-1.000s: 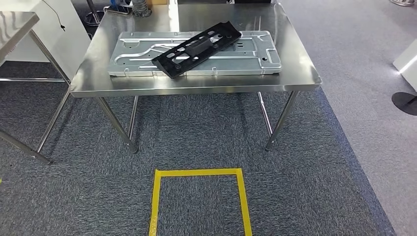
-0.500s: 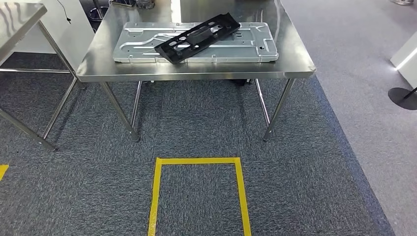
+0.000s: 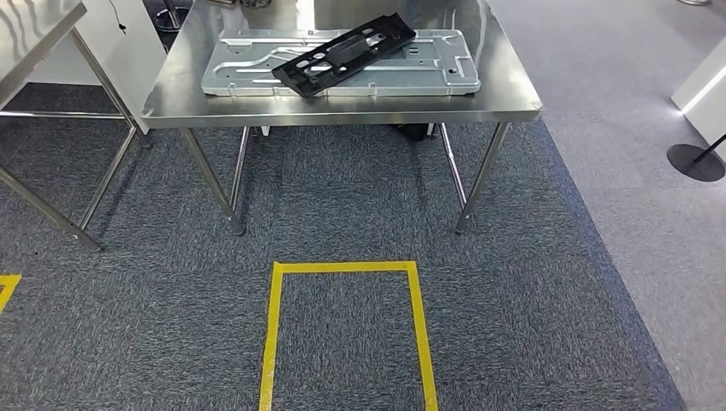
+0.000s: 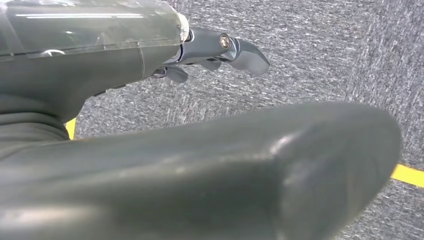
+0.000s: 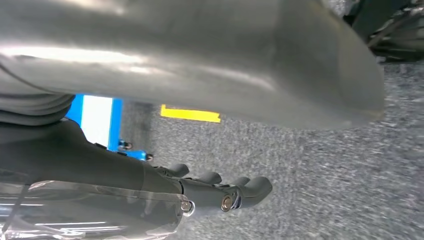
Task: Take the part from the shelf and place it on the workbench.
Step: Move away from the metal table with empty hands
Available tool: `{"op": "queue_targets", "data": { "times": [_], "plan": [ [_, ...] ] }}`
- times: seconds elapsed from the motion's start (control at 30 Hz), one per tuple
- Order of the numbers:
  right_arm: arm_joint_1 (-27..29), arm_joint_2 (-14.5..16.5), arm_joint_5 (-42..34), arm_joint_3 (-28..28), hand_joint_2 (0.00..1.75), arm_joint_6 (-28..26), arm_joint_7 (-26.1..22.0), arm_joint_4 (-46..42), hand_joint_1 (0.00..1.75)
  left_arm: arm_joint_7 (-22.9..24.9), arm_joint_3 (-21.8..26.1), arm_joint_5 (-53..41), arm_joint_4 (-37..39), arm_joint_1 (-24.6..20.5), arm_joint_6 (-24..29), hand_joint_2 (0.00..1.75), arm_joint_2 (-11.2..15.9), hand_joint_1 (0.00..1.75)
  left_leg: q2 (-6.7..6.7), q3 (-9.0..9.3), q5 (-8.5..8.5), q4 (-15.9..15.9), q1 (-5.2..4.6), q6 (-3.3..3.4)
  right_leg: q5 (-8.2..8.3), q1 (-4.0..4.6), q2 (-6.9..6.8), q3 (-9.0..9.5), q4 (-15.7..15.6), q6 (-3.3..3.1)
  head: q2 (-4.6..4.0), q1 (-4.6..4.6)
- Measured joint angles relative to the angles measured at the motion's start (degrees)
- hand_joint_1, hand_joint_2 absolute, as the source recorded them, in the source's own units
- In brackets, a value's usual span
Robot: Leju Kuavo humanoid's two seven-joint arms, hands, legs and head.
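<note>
You are looking at the steel workbench (image 3: pixel 342 107), where the black part (image 3: pixel 347 53) is lying slantwise across a grey metal plate (image 3: pixel 257 81), so I judge the placing done. Next you are probably walking off past the yellow floor square (image 3: pixel 342 325). Both the left hand (image 4: pixel 220 50) and the right hand (image 5: pixel 225 192) are hanging empty, fingers loosely apart.

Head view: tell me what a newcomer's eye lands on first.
A long black perforated plastic part lies slantwise on a large embossed silver metal panel, which rests flat on the shiny stainless steel workbench at the top of the view. Below it, on the grey carpet, a yellow tape rectangle marks the floor in front of the bench.
</note>
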Motion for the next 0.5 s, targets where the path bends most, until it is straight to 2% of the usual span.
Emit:
{"op": "queue_targets", "data": {
  "times": [0.07,0.1,0.13,0.2,0.23,0.27,0.3,0.33,0.37,0.4,0.43,0.47,0.5],
  "plan": [
    [0.01,0.09,-0.62,-0.02,0.0,-0.11,0.19,0.01,0.0,0.93,0.07,0.16,0.0,0.0,0.09,0.0,0.03,0.0,-0.07,-0.39,-0.35,0.52,0.04,-0.66,0.55,-0.25,-0.12,-0.24,-0.47,-0.73,-0.01,0.01],
    [0.02,0.13,-0.96,-0.03,0.44,-0.24,0.28,0.02,0.0,1.39,0.1,0.19,0.0,0.01,0.11,0.0,0.04,0.0,-0.15,-0.99,-1.46,1.87,0.07,-0.94,0.89,-0.39,-0.2,-0.37,-0.71,-1.14,-0.01,0.01],
    [0.02,0.17,-1.23,-0.07,0.87,-0.36,0.42,0.02,0.0,1.79,0.11,0.19,0.0,0.02,0.11,0.0,0.04,0.0,-0.24,-2.12,-3.34,4.56,0.16,-1.2,1.19,-0.51,-0.31,-0.54,-0.86,-1.47,-0.01,0.01],
    [0.02,0.17,-1.59,-0.17,1.75,-0.51,0.84,0.02,0.0,2.47,0.12,0.17,0.0,0.06,0.11,0.0,0.02,0.0,-0.33,-5.2,-7.58,12.38,0.42,-1.67,1.45,-0.4,-0.4,-1.1,-0.72,-1.8,-0.01,0.0],
    [0.03,0.18,-1.67,-0.27,1.75,-0.55,1.06,0.02,0.0,2.76,0.13,0.15,0.0,0.08,0.12,0.44,0.02,0.0,-0.33,-6.37,-8.76,15.63,0.54,-1.87,1.51,-0.36,-0.41,-1.35,-0.55,-1.85,-0.02,0.0],
    [0.06,0.18,-1.67,-0.37,1.75,-0.58,1.23,0.02,0.0,2.99,0.13,0.13,0.0,0.1,0.13,0.87,0.03,0.0,-0.33,-6.67,-8.78,16.99,0.63,-2.03,1.53,-0.35,-0.4,-1.57,-0.31,-1.84,-0.02,0.0],
    [0.09,0.19,-1.65,-0.46,1.75,-0.6,1.34,0.02,0.0,3.19,0.14,0.1,0.0,0.11,0.13,1.31,0.03,0.0,-0.32,-5.9,-7.69,16.08,0.72,-2.14,1.49,-0.39,-0.38,-1.75,0.0,-1.76,-0.01,0.0],
    [0.11,0.21,-1.61,-0.53,1.75,-0.6,1.38,0.02,0.0,3.33,0.15,0.09,0.0,0.09,0.13,1.75,0.04,0.0,-0.32,-4.1,-5.81,12.92,0.89,-2.31,1.37,-0.48,-0.34,-1.9,0.4,-1.67,-0.01,0.0],
    [0.12,0.2,-1.56,-0.57,1.75,-0.6,1.41,0.01,0.0,3.42,0.15,0.07,0.01,0.08,0.13,1.75,-0.02,0.0,-0.34,-1.94,-4.2,8.89,1.13,-2.7,1.15,-0.43,-0.25,-2.12,0.89,-1.47,-0.01,0.0],
    [0.1,0.12,-1.51,-0.61,1.31,-0.6,1.41,0.0,0.0,3.49,0.15,0.07,0.03,0.04,0.13,1.75,-0.12,0.0,-0.46,-0.08,-3.17,5.2,1.34,-2.93,0.86,-0.28,-0.14,-2.47,1.64,-1.26,-0.01,0.01],
    [0.06,0.04,-1.48,-0.66,0.87,-0.65,1.41,-0.02,0.0,3.6,0.15,0.06,0.06,0.02,0.11,1.75,-0.22,0.0,-0.5,1.04,-2.86,2.81,1.5,-2.61,0.64,-0.05,-0.03,-2.88,2.27,-1.09,-0.01,0.01],
    [0.03,-0.06,-1.5,-0.75,0.87,-0.77,1.41,-0.03,0.0,3.68,0.15,0.04,0.09,0.02,0.1,1.75,-0.33,0.0,-0.54,1.35,-3.1,1.92,1.56,-2.3,0.5,0.27,0.06,-3.29,2.74,-0.92,-0.01,0.02],
    [0.02,-0.13,-1.58,-0.87,0.87,-0.96,1.37,-0.04,0.0,3.77,0.16,0.05,0.1,0.04,0.08,1.75,-0.38,0.0,-0.56,1.23,-3.23,1.86,1.48,-1.72,0.48,0.43,0.1,-3.59,3.05,-0.82,0.0,0.02]
  ]
}}
